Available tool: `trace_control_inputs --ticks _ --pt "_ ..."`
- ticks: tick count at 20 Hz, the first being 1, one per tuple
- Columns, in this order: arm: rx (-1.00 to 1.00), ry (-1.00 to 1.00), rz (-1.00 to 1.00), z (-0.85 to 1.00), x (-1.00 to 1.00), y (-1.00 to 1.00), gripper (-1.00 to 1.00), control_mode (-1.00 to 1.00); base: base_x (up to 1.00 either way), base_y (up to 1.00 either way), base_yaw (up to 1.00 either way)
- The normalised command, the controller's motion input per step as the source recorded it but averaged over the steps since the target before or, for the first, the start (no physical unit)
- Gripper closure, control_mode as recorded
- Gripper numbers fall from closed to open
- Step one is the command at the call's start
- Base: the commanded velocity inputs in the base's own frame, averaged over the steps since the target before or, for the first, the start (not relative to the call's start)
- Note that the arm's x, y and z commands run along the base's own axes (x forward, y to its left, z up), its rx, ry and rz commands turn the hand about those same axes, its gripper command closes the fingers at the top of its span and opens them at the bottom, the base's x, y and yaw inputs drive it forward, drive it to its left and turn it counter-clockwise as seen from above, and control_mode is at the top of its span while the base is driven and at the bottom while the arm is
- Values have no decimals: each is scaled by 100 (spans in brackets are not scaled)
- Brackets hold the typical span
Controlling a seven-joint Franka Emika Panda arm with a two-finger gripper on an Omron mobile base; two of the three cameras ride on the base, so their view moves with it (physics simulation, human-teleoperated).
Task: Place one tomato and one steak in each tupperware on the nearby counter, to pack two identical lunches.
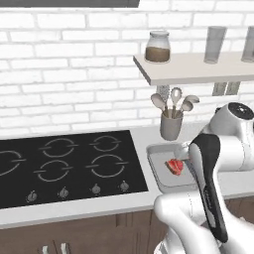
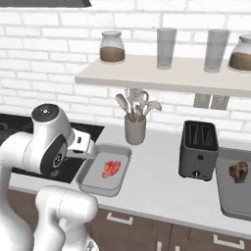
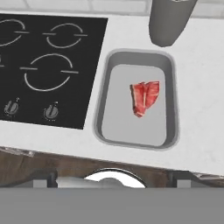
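A grey tray point(image 3: 136, 98) sits at centre right of the hand view, on the counter point(image 3: 197, 87) just right of the black cooktop point(image 3: 43, 65), with a red steak point(image 3: 145, 98) lying flat inside it, toward its right half. The same tray point(image 1: 166, 168) shows at centre right of the left base view, partly behind the arm, and the steak point(image 1: 174, 166) is inside it. In the right base view this tray point(image 2: 104, 171) lies lower centre-left, the steak point(image 2: 111, 168) in it, and a second tray point(image 2: 235, 193) at the right edge holds a darker brown steak point(image 2: 238, 172). Between them stands a dark toaster point(image 2: 198, 149). A grey utensil cup point(image 2: 135, 130) stands behind the near tray, below a white shelf point(image 2: 162, 73) with jars and glasses. No writing or label can be read anywhere. The gripper point(image 3: 111, 183) shows its two tips at the bottom corners of the hand view, spread wide apart and holding nothing, above the counter's front edge.
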Motion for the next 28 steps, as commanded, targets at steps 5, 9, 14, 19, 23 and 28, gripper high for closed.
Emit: trace_control_inputs --ticks 5,9,14,19,23,28 --pt "0 -16 0 2 -60 -6 -100 100 -40 0 0" --pt "0 0 0 0 0 0 -100 100 -93 -33 -5" --pt "0 0 0 0 0 0 -100 100 -29 -97 -13" --pt "0 0 0 0 0 0 -100 100 -23 -100 -11" --pt "0 0 0 0 0 0 -100 100 -90 -73 -6" --pt "0 0 0 0 0 0 -100 100 -100 -42 -9"
